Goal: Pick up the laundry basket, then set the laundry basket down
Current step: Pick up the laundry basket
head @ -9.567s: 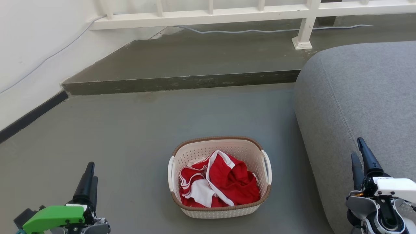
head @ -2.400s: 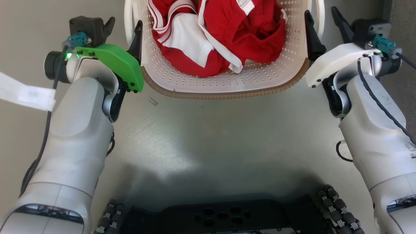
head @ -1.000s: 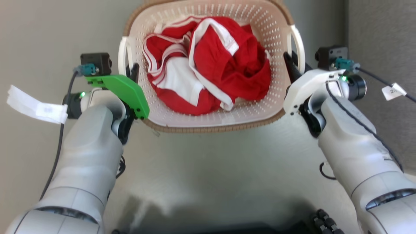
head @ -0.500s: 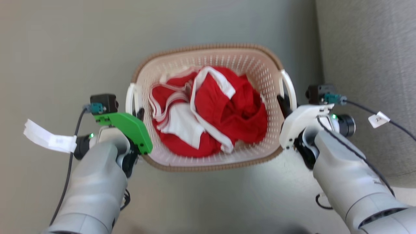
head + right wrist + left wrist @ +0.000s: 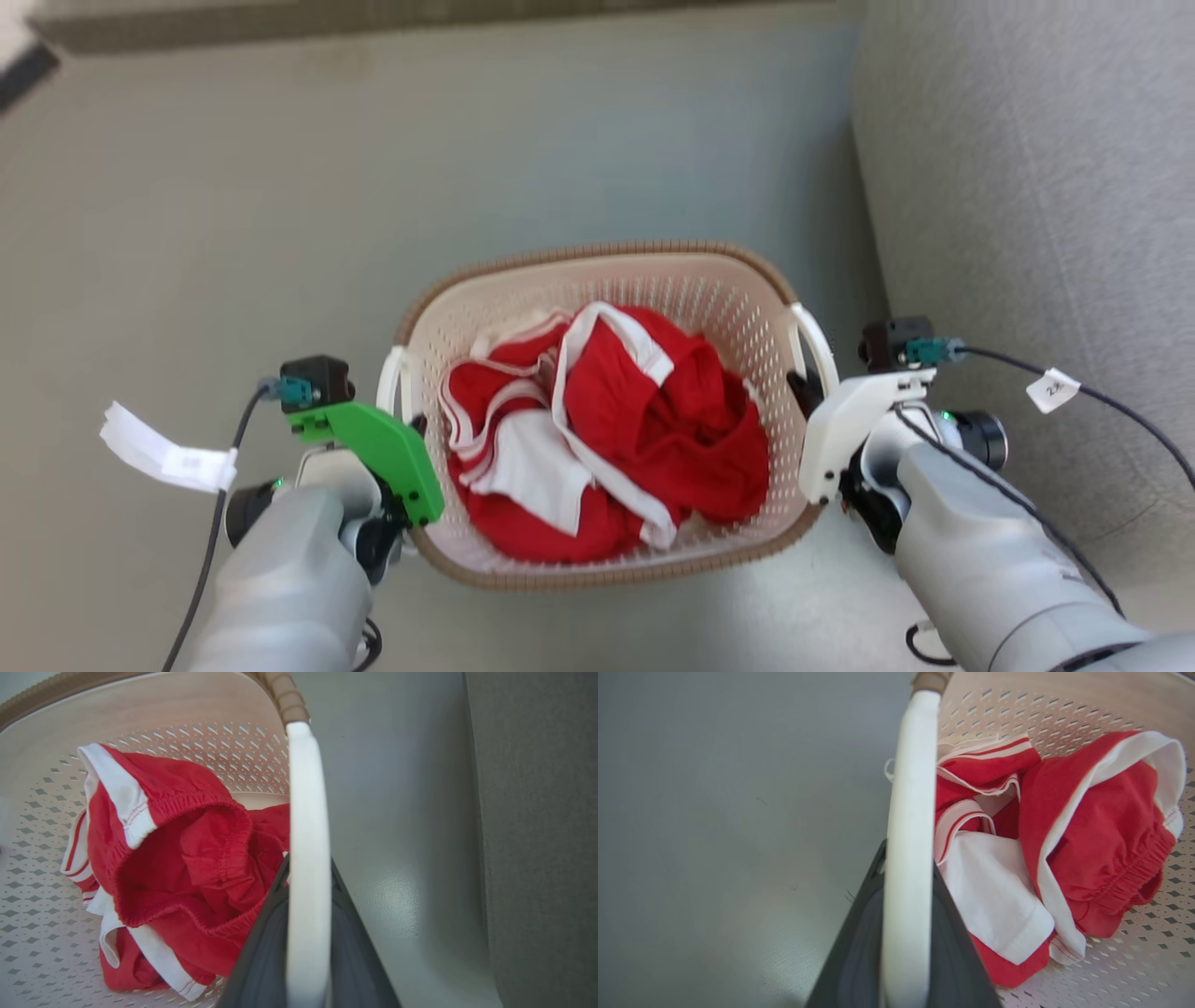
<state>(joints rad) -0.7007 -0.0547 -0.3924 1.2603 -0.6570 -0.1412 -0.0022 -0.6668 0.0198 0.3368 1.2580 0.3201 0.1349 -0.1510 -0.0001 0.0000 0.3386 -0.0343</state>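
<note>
The basket (image 5: 607, 252), likely light, stiff perforated plastic carrying soft red-and-white clothes (image 5: 607, 439), rides level and mouth up, long axis running left to right, on or just above the floor (image 5: 233, 233) left of a grey sofa (image 5: 1027, 187). The left claw (image 5: 411, 431) and right claw (image 5: 801, 387) are each clamped on a white side handle (image 5: 810, 338), its natural holds.

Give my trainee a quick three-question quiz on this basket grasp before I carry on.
1. True or false: both arms' jaws are closed on the white handles of the laundry basket.
2. What lies inside the basket? A) blue towels B) red and white clothing C) nothing
3. Fill in: the grey upholstered furniture stands on the robot's ____ side.
Key: 1 true; 2 B; 3 right.
</note>
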